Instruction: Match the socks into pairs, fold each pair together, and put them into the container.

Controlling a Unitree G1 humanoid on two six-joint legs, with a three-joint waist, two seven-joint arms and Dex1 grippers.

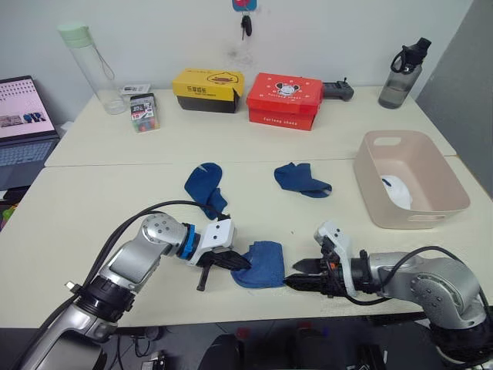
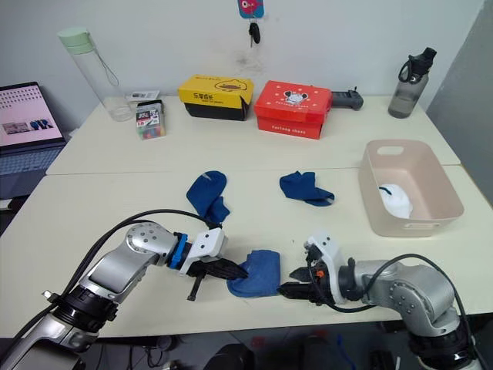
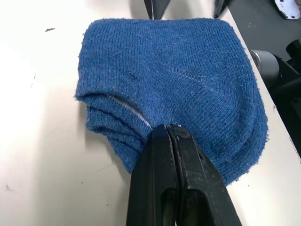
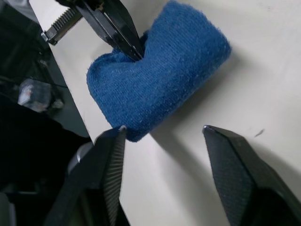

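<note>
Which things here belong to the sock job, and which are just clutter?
Job: folded blue socks pinched by left gripper; right gripper, open beside them; two loose blue socks; tub holding a white sock.

Clutter: yellow box, red box, laptop, bottles.

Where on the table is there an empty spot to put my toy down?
The near left of the table is bare, left of the left gripper. There is also bare room between the loose blue socks and the red box. It is crowded near the front edge, where both grippers meet at the folded blue sock.
</note>
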